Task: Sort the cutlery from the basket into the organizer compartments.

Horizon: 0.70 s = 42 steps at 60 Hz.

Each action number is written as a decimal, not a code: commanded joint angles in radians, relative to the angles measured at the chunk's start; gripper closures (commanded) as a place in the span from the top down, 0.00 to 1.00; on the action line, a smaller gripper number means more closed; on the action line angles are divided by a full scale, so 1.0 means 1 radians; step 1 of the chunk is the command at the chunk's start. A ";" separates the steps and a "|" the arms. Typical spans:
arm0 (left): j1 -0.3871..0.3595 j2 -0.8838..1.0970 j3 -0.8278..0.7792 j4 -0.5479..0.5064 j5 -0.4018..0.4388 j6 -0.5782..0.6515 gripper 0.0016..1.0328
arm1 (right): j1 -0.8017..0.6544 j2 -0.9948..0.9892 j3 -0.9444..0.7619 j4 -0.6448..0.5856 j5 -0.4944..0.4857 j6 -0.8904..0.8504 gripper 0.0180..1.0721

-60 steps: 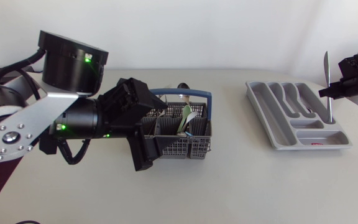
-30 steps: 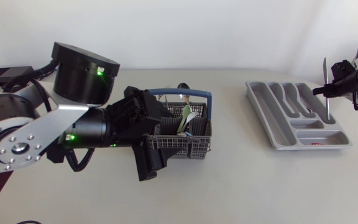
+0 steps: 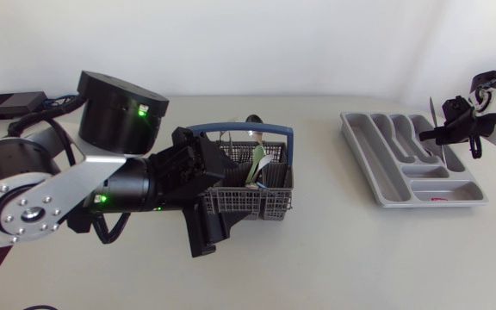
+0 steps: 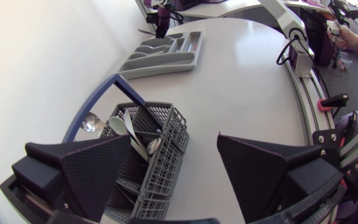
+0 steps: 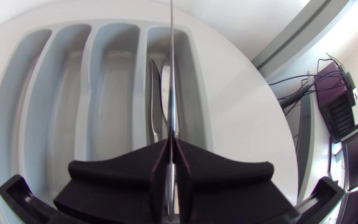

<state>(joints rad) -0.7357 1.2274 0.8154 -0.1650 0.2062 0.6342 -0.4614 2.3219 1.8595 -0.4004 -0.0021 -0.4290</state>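
my right pincer [image 5: 171, 148] is pinching a knife [image 5: 172, 74] blade-forward, lining it up with the organizer [image 5: 89, 74] slot ahead; left pincer [image 4: 174, 163] is gaping wide at the basket [image 4: 163, 127].

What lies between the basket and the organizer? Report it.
Nothing. In the head view, the table between the basket and the organizer is bare.

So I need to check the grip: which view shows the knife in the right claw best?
The right wrist view: the knife runs up its middle, clamped in the right claw above the organizer. The head view shows it small; the left wrist view, barely, far off.
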 commanded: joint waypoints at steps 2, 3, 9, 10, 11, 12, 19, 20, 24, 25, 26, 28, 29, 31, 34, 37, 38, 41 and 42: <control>-0.013 0.001 -0.028 0.012 -0.008 0.035 0.93 | 0.009 0.037 0.021 -0.012 0.011 0.042 0.30; -0.013 0.001 -0.030 0.015 -0.008 0.035 0.93 | 0.009 0.037 0.023 -0.012 0.013 0.044 0.33; -0.014 0.001 -0.039 0.032 -0.011 0.035 0.93 | 0.007 0.028 0.024 -0.012 0.019 0.052 0.49; -0.014 0.001 -0.041 0.033 -0.011 0.035 0.93 | 0.009 0.027 0.023 -0.014 0.019 0.050 0.51; -0.014 0.001 -0.042 0.036 -0.013 0.035 0.93 | 0.007 0.024 0.020 -0.014 0.019 0.052 0.53; -0.016 0.001 -0.045 0.042 -0.013 0.035 0.93 | 0.009 0.017 0.017 -0.014 0.019 0.052 0.55; -0.014 0.001 -0.065 0.079 -0.024 0.039 0.93 | 0.009 -0.075 -0.069 -0.002 0.008 0.050 0.70; -0.014 0.003 -0.068 0.085 -0.025 0.039 0.93 | 0.010 -0.095 -0.091 0.003 0.007 0.049 0.71; -0.014 0.011 -0.078 0.107 -0.028 0.041 0.91 | 0.017 -0.173 -0.178 0.041 -0.015 0.042 0.71; -0.014 0.018 -0.081 0.119 -0.028 0.039 0.91 | 0.020 -0.206 -0.217 0.055 -0.026 0.041 0.71; -0.014 0.023 -0.082 0.124 -0.028 0.039 0.91 | 0.021 -0.230 -0.243 0.061 -0.032 0.038 0.71; -0.014 0.035 -0.087 0.137 -0.028 0.039 0.91 | 0.026 -0.269 -0.292 0.077 -0.045 0.036 0.71; -0.014 0.040 -0.090 0.142 -0.028 0.039 0.91 | 0.029 -0.289 -0.318 0.086 -0.053 0.035 0.71; -0.014 0.049 -0.093 0.157 -0.028 0.039 0.91 | 0.033 -0.323 -0.361 0.101 -0.058 0.032 0.71; -0.013 0.069 -0.093 0.174 -0.030 0.035 0.91 | 0.047 -0.378 -0.433 0.123 -0.067 0.019 0.71; -0.011 0.087 -0.091 0.193 -0.028 0.030 0.91 | 0.059 -0.429 -0.505 0.146 -0.090 0.010 0.71; -0.010 0.093 -0.091 0.203 -0.028 0.024 0.91 | 0.064 -0.446 -0.528 0.155 -0.093 0.009 0.71; -0.010 0.113 -0.087 0.219 -0.028 0.019 0.90 | 0.081 -0.489 -0.588 0.173 -0.096 -0.001 0.71; -0.010 0.123 -0.085 0.222 -0.028 0.018 0.89 | 0.086 -0.504 -0.611 0.181 -0.099 -0.005 0.71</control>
<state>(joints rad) -0.7429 1.3060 0.7464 0.0303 0.1806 0.6556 -0.4030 1.8782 1.3605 -0.2386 -0.0872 -0.4110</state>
